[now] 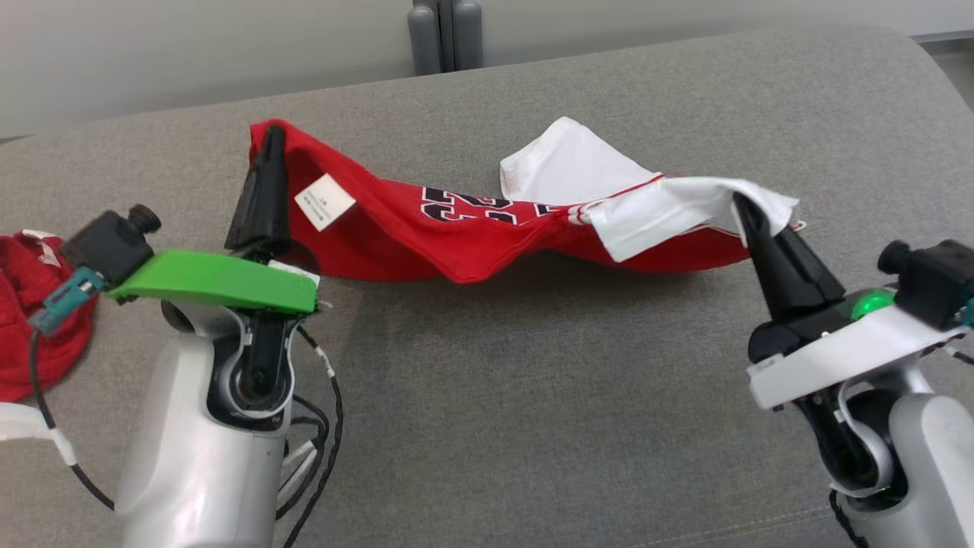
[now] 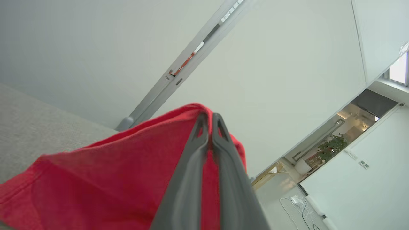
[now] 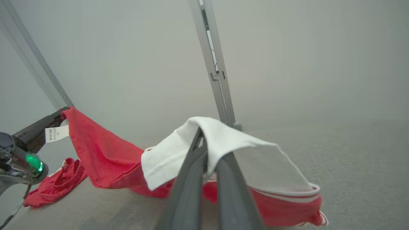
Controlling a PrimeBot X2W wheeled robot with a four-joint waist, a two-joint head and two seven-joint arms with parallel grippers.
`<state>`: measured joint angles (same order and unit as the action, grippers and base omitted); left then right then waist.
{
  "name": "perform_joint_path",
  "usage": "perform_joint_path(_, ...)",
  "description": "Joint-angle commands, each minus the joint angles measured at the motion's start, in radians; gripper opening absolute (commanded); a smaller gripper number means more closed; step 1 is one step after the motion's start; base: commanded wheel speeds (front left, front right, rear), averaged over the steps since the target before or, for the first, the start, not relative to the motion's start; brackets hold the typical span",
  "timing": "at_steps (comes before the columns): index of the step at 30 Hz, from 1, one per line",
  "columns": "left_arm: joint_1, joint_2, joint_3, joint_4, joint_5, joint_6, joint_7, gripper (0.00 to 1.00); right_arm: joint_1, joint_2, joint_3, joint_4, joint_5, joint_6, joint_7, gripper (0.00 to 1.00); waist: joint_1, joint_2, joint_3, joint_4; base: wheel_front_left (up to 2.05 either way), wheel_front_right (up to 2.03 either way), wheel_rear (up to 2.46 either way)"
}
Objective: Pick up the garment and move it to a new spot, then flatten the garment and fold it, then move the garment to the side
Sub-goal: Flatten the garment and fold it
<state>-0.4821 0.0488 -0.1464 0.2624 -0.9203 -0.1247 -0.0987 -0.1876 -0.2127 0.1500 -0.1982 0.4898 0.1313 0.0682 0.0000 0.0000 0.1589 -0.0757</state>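
Note:
A red and white garment [image 1: 472,228] with dark numbers hangs stretched between my two grippers above the grey cushion, sagging in the middle. My left gripper [image 1: 270,148] is shut on its red corner, close to a white label [image 1: 325,201]; the left wrist view has red cloth [image 2: 127,172] pinched between the closed fingers [image 2: 209,123]. My right gripper [image 1: 742,205] is shut on the white end of the garment [image 3: 223,140], whose cloth drapes over the fingertips [image 3: 196,143]. The left arm also appears at the left edge of the right wrist view.
Another red piece of clothing [image 1: 30,304] lies crumpled at the left edge of the grey cushioned surface [image 1: 533,396], also seen as a red heap [image 3: 54,185] in the right wrist view. Grey metal posts [image 1: 445,34] stand behind the far edge.

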Motion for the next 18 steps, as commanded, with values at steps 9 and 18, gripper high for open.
perform_joint_path(9, -0.108, 0.021, 0.037, -0.308, -0.227, 0.097, 0.241, 0.0, -0.216, -0.109, -0.075, -0.12, 0.036, -0.001, 0.068, 0.0, 0.0, 0.0, 0.052, -0.03, 0.0, 0.0, 0.0)
perform_joint_path(18, -0.409, 0.053, 0.075, -0.202, -0.224, 0.209, 0.306, 0.0, -0.662, -0.137, 0.005, 0.213, 0.08, -0.001, 0.089, 0.0, 0.0, 0.0, 0.252, -0.087, 0.0, 0.0, 0.0)
